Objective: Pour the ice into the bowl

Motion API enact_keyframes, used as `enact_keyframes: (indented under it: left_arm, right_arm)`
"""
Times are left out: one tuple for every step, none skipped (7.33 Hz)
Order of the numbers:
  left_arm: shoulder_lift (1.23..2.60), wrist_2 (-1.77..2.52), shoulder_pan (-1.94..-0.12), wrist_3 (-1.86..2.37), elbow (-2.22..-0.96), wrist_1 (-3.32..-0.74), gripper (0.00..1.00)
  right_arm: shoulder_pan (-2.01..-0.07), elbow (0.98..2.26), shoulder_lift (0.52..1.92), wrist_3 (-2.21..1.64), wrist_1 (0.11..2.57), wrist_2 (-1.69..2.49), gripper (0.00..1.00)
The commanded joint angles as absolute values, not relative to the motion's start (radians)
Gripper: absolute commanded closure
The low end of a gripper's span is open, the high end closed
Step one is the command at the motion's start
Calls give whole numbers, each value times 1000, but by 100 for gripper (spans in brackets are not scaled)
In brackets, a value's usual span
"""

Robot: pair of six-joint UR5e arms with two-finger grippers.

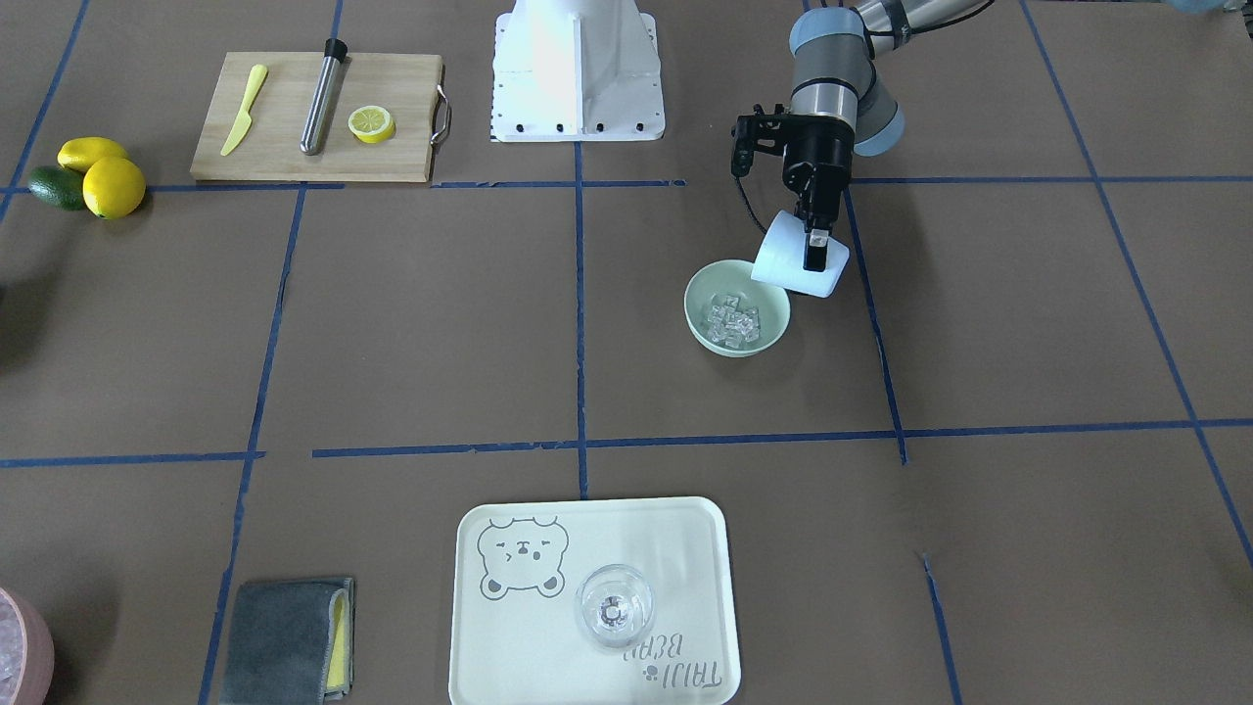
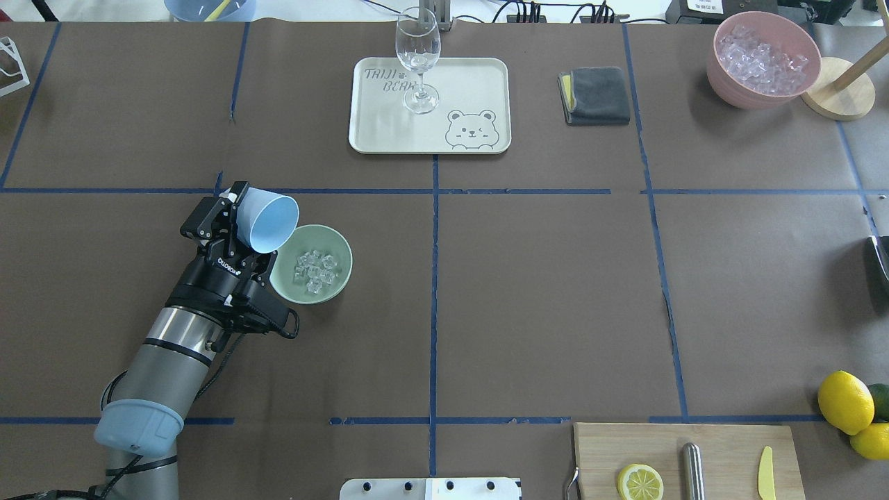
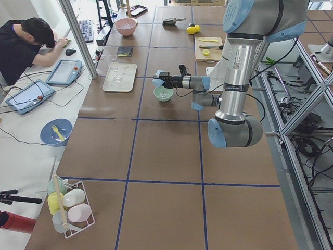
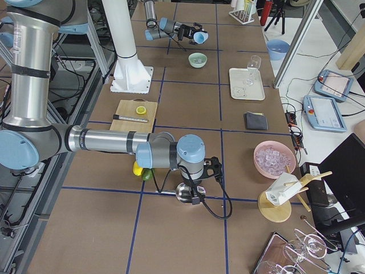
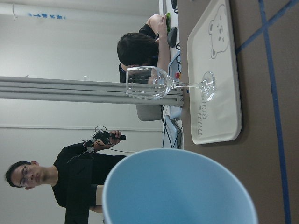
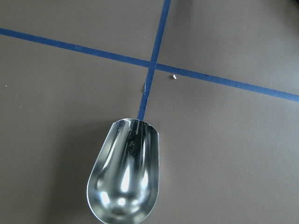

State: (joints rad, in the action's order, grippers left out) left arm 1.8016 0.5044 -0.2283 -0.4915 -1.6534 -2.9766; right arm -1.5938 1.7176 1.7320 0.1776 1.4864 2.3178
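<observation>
several clear ice cubes point(image 2: 316, 271) lie inside the mint bowl point(image 2: 345, 274), left of centre in the overhead frame. my left gripper point(image 1: 811, 257) is clamped on the light blue cup point(image 2: 267, 222), tipped with its mouth over the bowl's rim. the right gripper point(image 4: 195, 194) sits by a metal scoop point(image 6: 125, 177); it is open and empty.

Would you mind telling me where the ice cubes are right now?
In the overhead view, the ice lies inside the mint-green bowl, left of centre, beside the tilted blue cup held by the left gripper.
</observation>
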Motion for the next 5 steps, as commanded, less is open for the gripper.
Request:
enact_keyframes:
  left_arm:
    - [1809,538,-207,15,-1658,-3025,100]
    - [1815,537,-189,231,-1664,-3071,100]
    - [1842,534,-183,367,-1670,-3095,100]
    - [1900,535,-181,505,-1678,-3111,100]
    - [1902,535,-181,544,-1680,-3111,100]
  right_arm:
    - [-1594,1718,1729,178,1486,2318,0]
    - [-1594,1718,1729,178,1486,2319,0]
    - [-1594,1718,1727,178,1486,2319,0]
    - [-1594,1718,1727,178,1486,2319,0]
    - [-1594,1718,1727,178,1486,2319,0]
